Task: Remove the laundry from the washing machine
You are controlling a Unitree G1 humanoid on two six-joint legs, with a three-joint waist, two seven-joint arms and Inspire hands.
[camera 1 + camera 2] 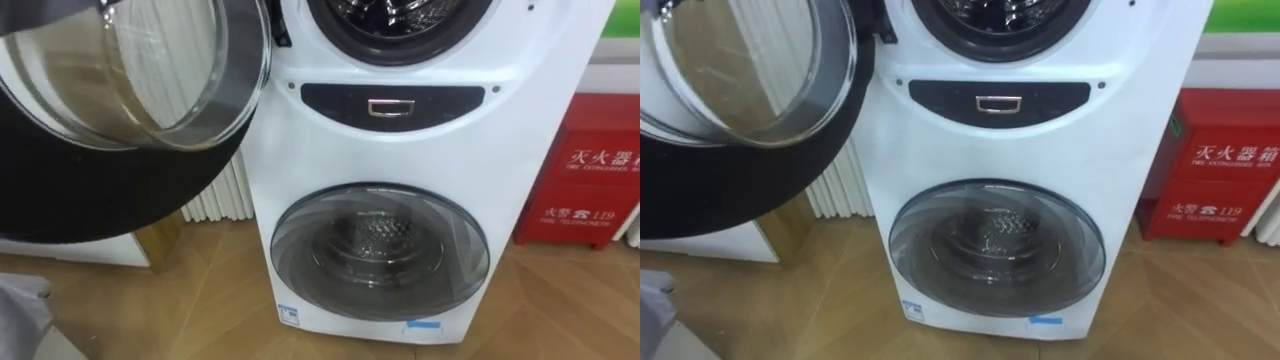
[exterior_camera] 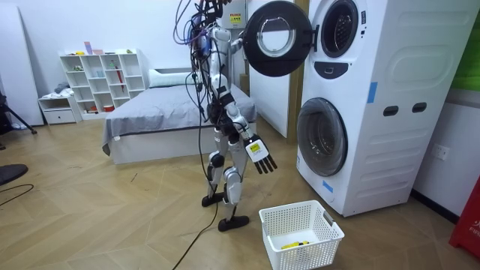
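Bedroom, stacked washing machine (image 2: 360, 97): upper door (image 2: 276, 37) open for reach-in. Right hand (image 2: 260, 154): fingers spread, empty; basket (image 2: 322, 247) sits below them for clothes.

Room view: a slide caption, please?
Robot facing stacked washing machine, upper door open, white basket at its feet.

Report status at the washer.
Right robot hand open, low, empty. Left robot hand up by open upper door. Drum contents unclear. Nothing blocking; basket at feet.
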